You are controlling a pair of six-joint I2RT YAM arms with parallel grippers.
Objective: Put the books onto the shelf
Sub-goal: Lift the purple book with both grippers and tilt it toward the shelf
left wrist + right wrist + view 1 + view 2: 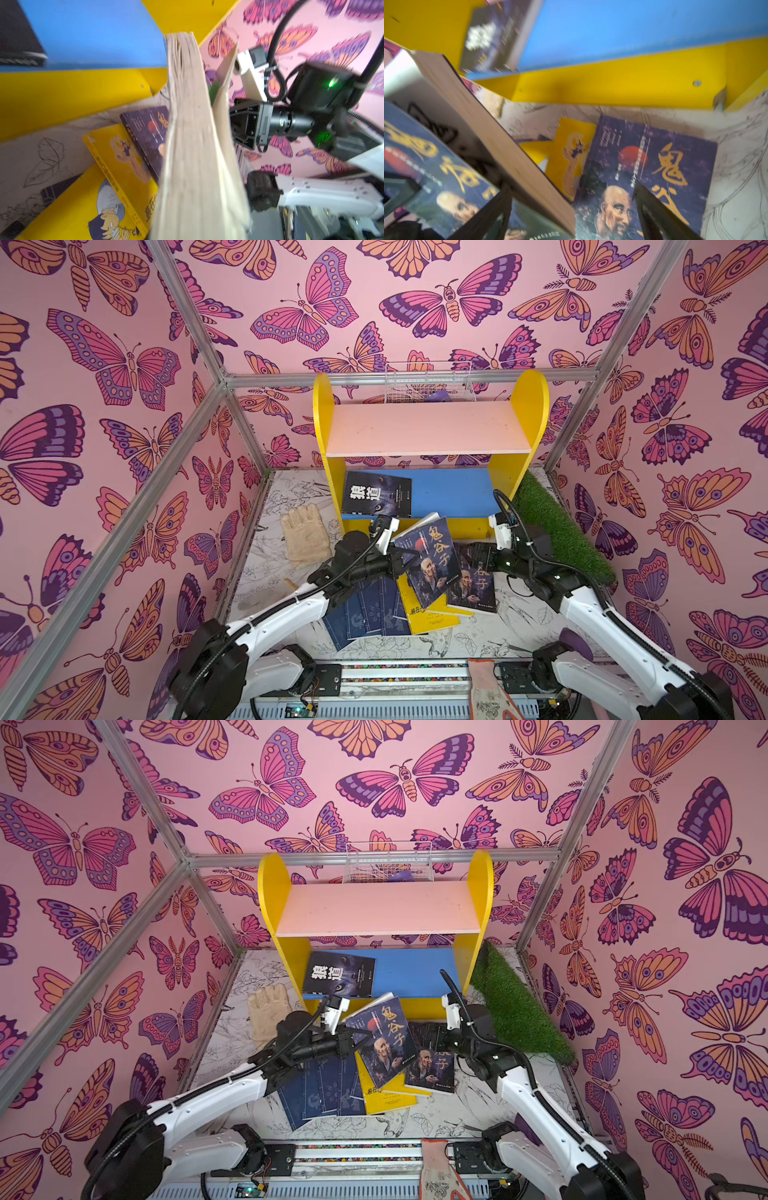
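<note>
**Left arm holding 鬼谷子 in front of the shelf**

Your left gripper [400, 562] is clamped on the left edge of the raised book [432, 560], titled 鬼谷子. Its long axis runs near-to-far, tilted, with the title end toward the shelf [532, 406]. The 狼道 book [376, 493] lies flat on the blue lower board, at the left. Your right gripper [471, 556] is spread wide and holds nothing, above a second 鬼谷子 copy [476, 589]. A glove [305, 535] lies left and turf [557, 526] right.
</note>
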